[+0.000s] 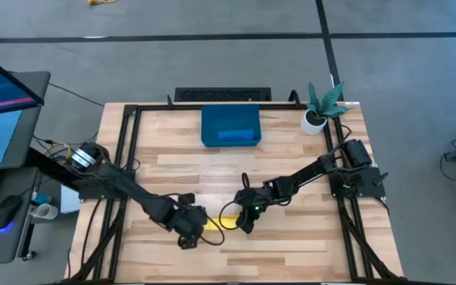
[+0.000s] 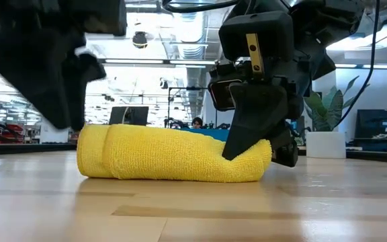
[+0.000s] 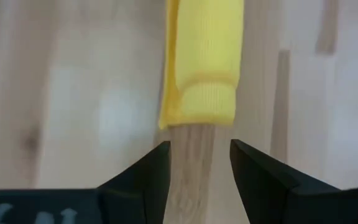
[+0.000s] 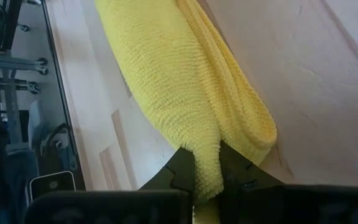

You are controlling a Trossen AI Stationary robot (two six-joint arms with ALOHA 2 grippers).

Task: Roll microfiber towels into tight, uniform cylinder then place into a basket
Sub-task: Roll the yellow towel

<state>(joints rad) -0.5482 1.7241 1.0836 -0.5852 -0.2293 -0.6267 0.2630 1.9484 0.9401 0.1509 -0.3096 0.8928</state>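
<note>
Rolled bright yellow microfiber towel: lying on the pale wooden worktop, long axis running straight between the two end effectors. Right end effector pinched narrow on one end of the roll. Left end effector partly open, empty, just short of the opposite end, in line with the axis; dark-blue shallow plastic basket well apart across the worktop.
</note>
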